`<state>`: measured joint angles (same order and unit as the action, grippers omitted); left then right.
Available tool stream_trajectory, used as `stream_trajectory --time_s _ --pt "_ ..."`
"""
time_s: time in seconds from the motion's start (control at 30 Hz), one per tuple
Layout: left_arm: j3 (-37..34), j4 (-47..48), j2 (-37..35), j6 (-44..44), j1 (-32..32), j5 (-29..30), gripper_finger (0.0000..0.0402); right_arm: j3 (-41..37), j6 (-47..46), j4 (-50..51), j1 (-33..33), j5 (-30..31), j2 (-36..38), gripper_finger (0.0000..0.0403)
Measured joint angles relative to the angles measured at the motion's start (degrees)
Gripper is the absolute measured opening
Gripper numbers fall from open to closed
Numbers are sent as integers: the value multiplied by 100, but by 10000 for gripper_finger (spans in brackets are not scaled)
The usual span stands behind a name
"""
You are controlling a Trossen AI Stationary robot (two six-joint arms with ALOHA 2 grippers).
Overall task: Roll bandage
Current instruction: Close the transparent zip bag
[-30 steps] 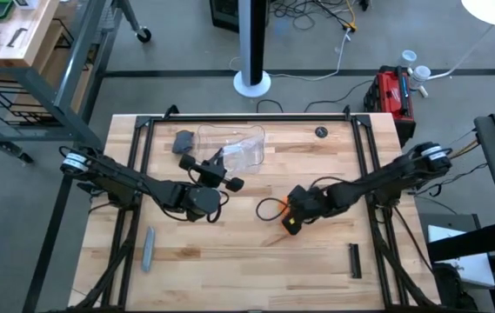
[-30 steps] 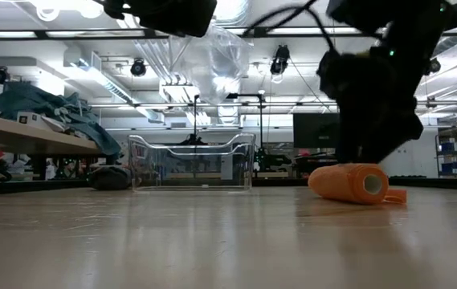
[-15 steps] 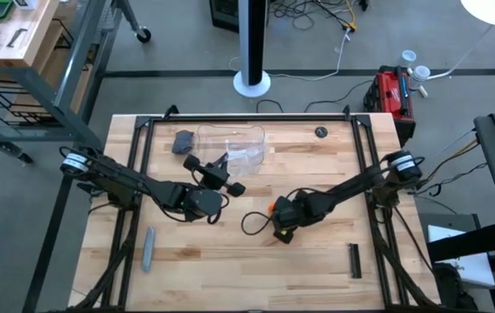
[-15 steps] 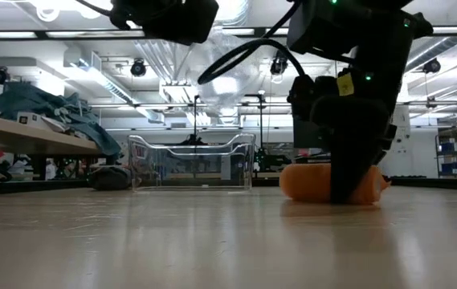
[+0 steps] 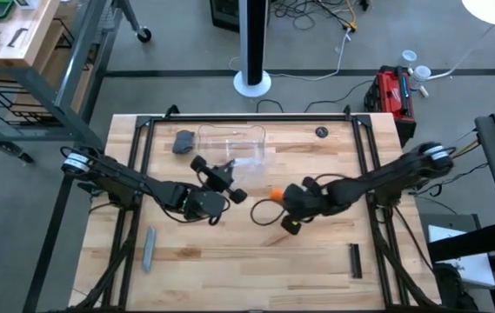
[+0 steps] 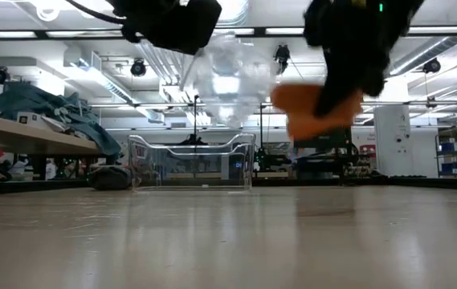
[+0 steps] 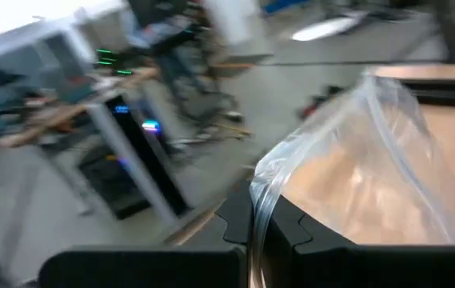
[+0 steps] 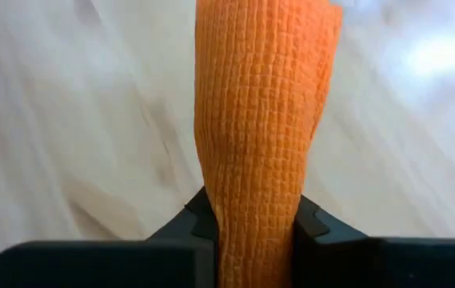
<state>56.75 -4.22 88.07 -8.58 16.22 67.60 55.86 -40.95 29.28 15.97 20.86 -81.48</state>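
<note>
Right claw (image 5: 284,202), seen from above, sits mid-bench (image 5: 317,261) with our bright orange stretchy fabric bandage (image 5: 276,193) poking out. At bench level, we see the bandage (image 6: 312,108) lifted clear. Our right wrist view shows fingers (image 8: 323,232) clamped on it (image 8: 263,120). Left claw (image 7: 263,232) pinches a clear plastic wrapper (image 7: 371,160).

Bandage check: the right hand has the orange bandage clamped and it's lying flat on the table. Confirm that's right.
Not quite. The right hand does have the orange bandage clamped, but the bandage is not lying on the table. The low view shows it lifted clear of the wood, hanging in the air under the hand.
</note>
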Motion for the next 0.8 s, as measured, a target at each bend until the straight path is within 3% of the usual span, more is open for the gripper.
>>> stream_trajectory --time_s 0.13,0.2,0.33,0.57,0.8 --pt "0 19 0 304 -60 -1391 0 14 376 -672 -15 81 672 56" --pt "0 21 0 519 -64 -1496 0 2 527 -917 -40 78 828 56" --pt "3 86 -4 844 -67 -1021 0 149 657 -1177 -87 60 1066 56" --pt "7 -84 -5 1048 -75 706 0 657 1042 -1187 -89 -90 1037 56" --pt "105 -395 -9 1573 -78 946 0 1554 1833 -1515 -266 -150 194 56"
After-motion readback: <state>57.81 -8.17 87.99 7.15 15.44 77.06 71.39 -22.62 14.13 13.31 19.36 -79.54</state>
